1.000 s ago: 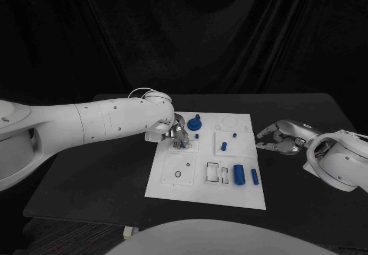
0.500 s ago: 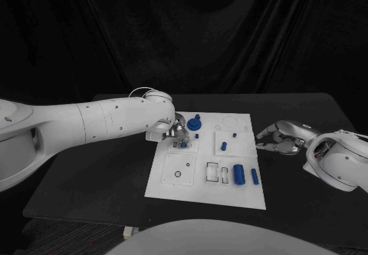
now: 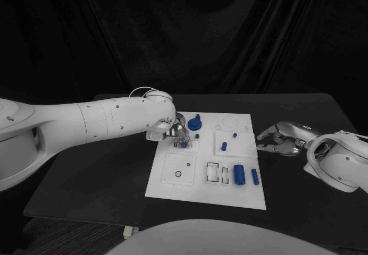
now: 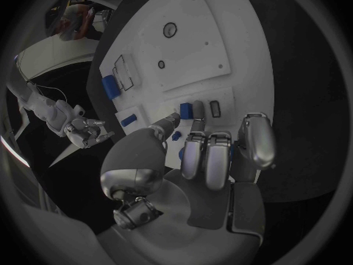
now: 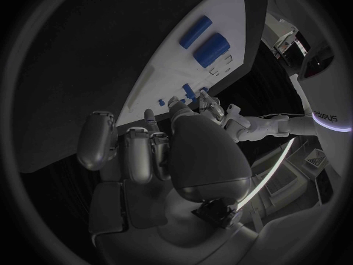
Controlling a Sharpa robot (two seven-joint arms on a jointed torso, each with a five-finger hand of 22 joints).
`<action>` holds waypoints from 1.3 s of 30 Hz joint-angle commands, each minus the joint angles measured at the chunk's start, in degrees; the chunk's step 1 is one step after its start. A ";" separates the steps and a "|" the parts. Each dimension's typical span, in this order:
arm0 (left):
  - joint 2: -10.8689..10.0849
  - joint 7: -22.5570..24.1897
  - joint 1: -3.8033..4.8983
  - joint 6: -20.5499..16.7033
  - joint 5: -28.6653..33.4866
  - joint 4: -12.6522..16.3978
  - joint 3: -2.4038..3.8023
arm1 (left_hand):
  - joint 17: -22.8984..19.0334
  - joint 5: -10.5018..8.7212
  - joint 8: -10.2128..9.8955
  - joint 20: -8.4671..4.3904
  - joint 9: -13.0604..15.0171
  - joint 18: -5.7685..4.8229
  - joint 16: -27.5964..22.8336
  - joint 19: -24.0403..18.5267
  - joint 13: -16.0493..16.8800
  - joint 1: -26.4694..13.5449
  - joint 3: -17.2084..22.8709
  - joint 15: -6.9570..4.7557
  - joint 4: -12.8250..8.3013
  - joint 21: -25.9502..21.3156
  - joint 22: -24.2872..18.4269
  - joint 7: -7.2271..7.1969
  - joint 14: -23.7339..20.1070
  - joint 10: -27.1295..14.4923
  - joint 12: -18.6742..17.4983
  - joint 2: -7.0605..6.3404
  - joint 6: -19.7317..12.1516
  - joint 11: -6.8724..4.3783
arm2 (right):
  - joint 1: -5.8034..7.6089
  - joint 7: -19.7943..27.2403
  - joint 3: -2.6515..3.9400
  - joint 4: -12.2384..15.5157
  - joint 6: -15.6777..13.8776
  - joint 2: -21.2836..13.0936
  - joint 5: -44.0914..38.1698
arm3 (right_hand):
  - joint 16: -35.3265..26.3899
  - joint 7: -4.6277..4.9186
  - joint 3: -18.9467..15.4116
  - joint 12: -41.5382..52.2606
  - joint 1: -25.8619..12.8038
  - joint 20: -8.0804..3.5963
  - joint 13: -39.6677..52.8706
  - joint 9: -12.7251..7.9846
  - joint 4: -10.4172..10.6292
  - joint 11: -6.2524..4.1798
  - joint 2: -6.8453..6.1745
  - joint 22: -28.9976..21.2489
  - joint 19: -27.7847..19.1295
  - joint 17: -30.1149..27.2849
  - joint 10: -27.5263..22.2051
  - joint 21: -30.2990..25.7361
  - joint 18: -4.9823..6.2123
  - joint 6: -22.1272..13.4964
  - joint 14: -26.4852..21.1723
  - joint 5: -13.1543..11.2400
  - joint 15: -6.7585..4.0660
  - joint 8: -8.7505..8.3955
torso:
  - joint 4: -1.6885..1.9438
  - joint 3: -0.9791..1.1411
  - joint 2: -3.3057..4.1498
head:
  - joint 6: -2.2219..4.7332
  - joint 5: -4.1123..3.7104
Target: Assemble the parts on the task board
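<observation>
Your left hand [image 3: 175,134] sits over the board's [image 3: 241,192] upper-left corner with its fingertips [image 4: 197,113] reaching down at a small blue part [image 4: 185,110] beside a slot [image 4: 215,108]. The fingers are drawn close together, but you cannot tell from these views whether they pinch that part or only touch it. That low, fingers-down pose looks chosen for seating the piece in the recess next to it.

The round blue knob [image 3: 194,125] stands just beyond the hand, already on the board, and two pegs [image 3: 224,145] stand upright near the middle. The cylinder [image 3: 239,174] and the slimmer bar [image 3: 254,176] lie flat near the front right — likely waiting their turn.

Your right hand [image 3: 281,139] hovers off the board above the table [image 3: 100,175], fingers curled in on nothing — parked clear so the left has room.
</observation>
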 commanded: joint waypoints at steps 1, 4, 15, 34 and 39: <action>-0.01 -0.12 -0.39 -0.36 0.14 -0.13 -0.14 | 15.10 -0.19 -0.19 0.26 0.12 0.54 0.15 -0.04 12.58 0.03 -0.38 0.50 -0.11 -0.36 6.02 0.22 6.05 3.20 -0.19 0.62 -0.16 0.32 | -0.21 -0.95 0.03 -0.03 0.82 -0.02 -0.13 | -0.23 0.07 -0.09 -0.30 0.56 0.01 12.14 -0.10 -0.40 0.49 0.13 9.21 -0.58 6.77 3.54 -0.35 0.29 0.32 4.14 0.23 0.49 -0.39 | 0.08 0.00 -0.01 | 0.00 0.01; -0.09 -0.08 -0.40 -0.51 0.14 -0.05 -0.14 | 15.10 -0.19 -0.20 0.26 0.12 0.53 0.15 -0.03 12.57 0.06 -0.40 0.51 -0.11 -0.34 6.03 0.22 6.05 3.18 -0.21 0.62 -0.16 0.31 | -0.28 -0.96 0.03 -0.05 0.92 -0.03 -0.13 | -0.31 0.09 -0.08 -0.31 0.60 0.02 12.14 -0.11 -0.43 0.50 0.15 9.17 -0.63 6.68 3.53 -0.49 0.32 0.34 4.11 0.27 0.50 -0.40 | 0.06 -0.02 -0.01 | 0.00 0.05; -1.77 3.78 -0.41 -7.91 0.14 2.00 -0.14 | 15.10 -3.26 -0.20 0.35 0.63 0.30 0.15 0.87 13.16 -2.46 -8.37 0.54 5.17 0.39 6.96 0.36 6.05 3.90 0.60 -1.08 -0.32 0.42 | -0.36 -0.94 0.03 0.01 0.77 -0.27 -0.13 | -0.36 0.10 -0.08 -0.37 0.61 0.03 12.08 -0.13 -0.43 0.51 0.15 9.16 -0.65 6.63 3.48 -0.54 0.33 0.35 4.09 0.28 0.51 -0.41 | 0.04 -0.06 -0.05 | 0.00 -0.01; -9.50 5.36 0.22 -21.49 0.13 11.48 -0.13 | 15.10 -2.77 3.17 -0.17 3.94 0.00 0.15 2.31 13.75 4.14 -13.47 -0.03 6.69 1.56 8.09 -0.36 6.05 4.67 1.41 -0.52 -0.39 -0.22 | -0.38 -0.84 0.03 0.15 0.28 -0.95 -0.13 | -0.34 0.13 -0.29 -0.38 0.30 0.06 12.07 -0.21 -0.21 0.56 0.12 9.15 -0.67 6.66 3.47 -0.63 0.33 0.37 4.08 0.23 0.55 -0.48 | 0.02 -0.02 -0.10 | 0.00 -0.03; -10.24 4.31 0.23 -22.52 0.13 12.55 -0.14 | 15.10 -2.72 3.44 -0.20 4.17 0.05 0.15 2.18 13.57 4.31 -13.79 -0.05 6.97 1.33 8.03 -0.38 6.05 4.48 1.19 -0.37 -0.45 -0.24 | -0.38 -0.75 0.03 0.15 0.19 -1.03 -0.12 | -0.34 0.13 -0.29 -0.38 0.30 0.06 12.07 -0.21 -0.21 0.56 0.12 9.15 -0.67 6.66 3.47 -0.63 0.33 0.37 4.08 0.23 0.55 -0.48 | 0.08 0.03 -0.10 | 0.00 0.01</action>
